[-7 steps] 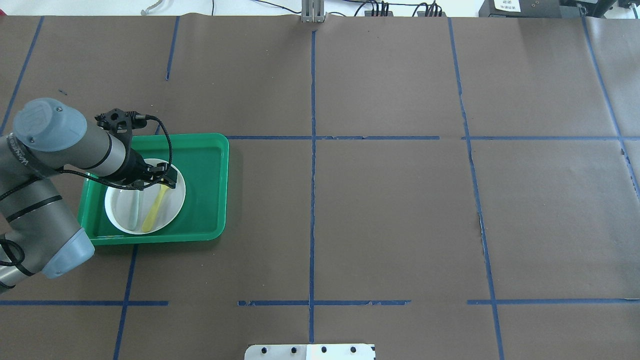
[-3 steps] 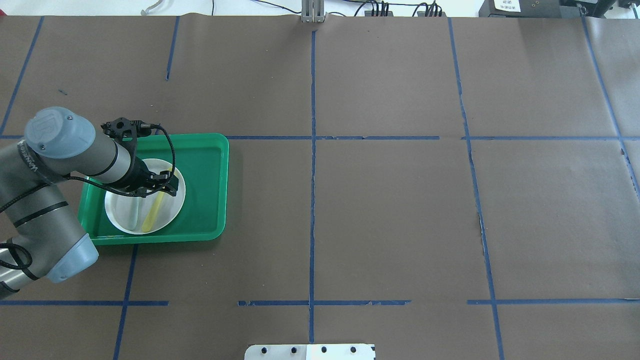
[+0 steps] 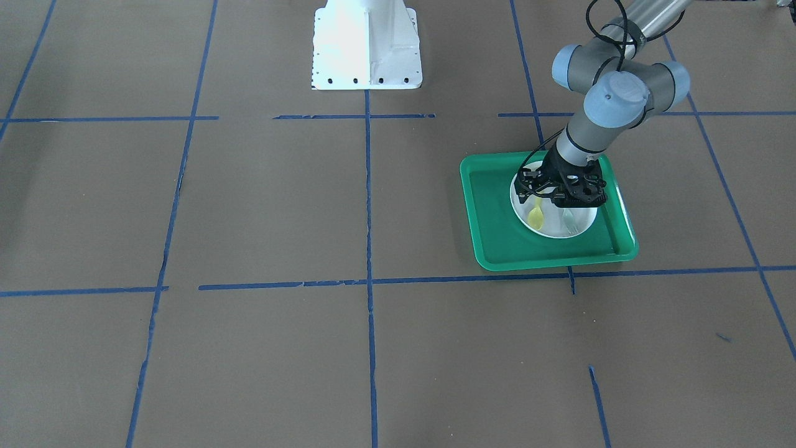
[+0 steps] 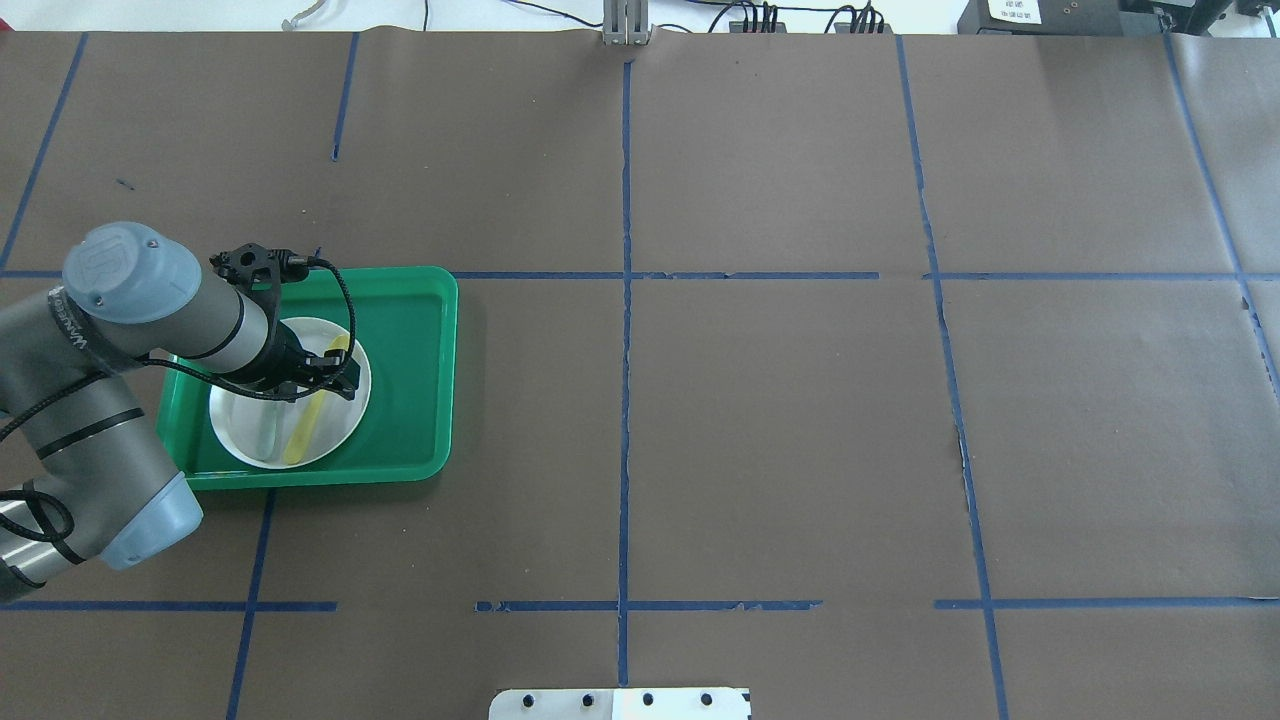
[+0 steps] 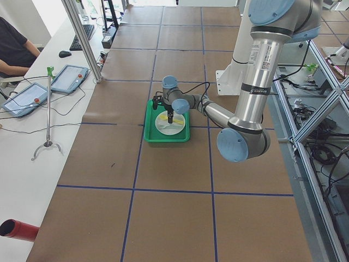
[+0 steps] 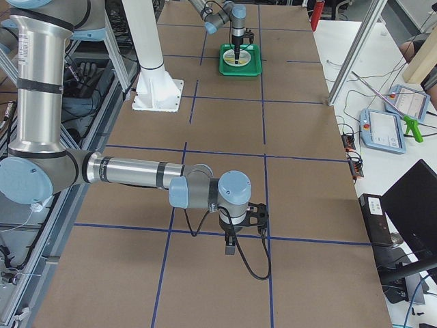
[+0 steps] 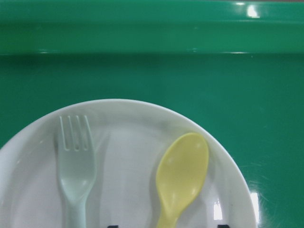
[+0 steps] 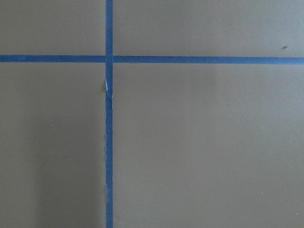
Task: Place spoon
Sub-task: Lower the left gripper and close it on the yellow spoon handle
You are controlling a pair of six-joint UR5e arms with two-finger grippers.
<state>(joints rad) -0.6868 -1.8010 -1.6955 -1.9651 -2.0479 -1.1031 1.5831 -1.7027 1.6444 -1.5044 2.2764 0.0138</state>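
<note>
The yellow spoon [image 4: 312, 415] lies on a white plate [image 4: 240, 420] inside a green tray [image 4: 410, 380]. Its bowl points away from me. A pale grey-green fork [image 4: 268, 430] lies beside it on the plate. My left gripper [image 4: 325, 378] is open and low over the plate, with its fingertips either side of the spoon's handle just behind the bowl. The left wrist view shows the spoon [image 7: 183, 175], the fork [image 7: 76, 161], and the two fingertips at the bottom edge. My right gripper [image 6: 229, 247] hangs over bare table far off. I cannot tell its state.
The tray's raised rim [image 3: 479, 249] surrounds the plate. Brown paper with blue tape lines [image 4: 625, 300] covers the table. The white robot base [image 3: 367, 43] stands at the table's near edge. The right wrist view shows only paper and tape.
My left gripper has moved back along the spoon toward me and lower. The spoon's bowl now shows beyond the fingers. The spoon and fork have not moved.
</note>
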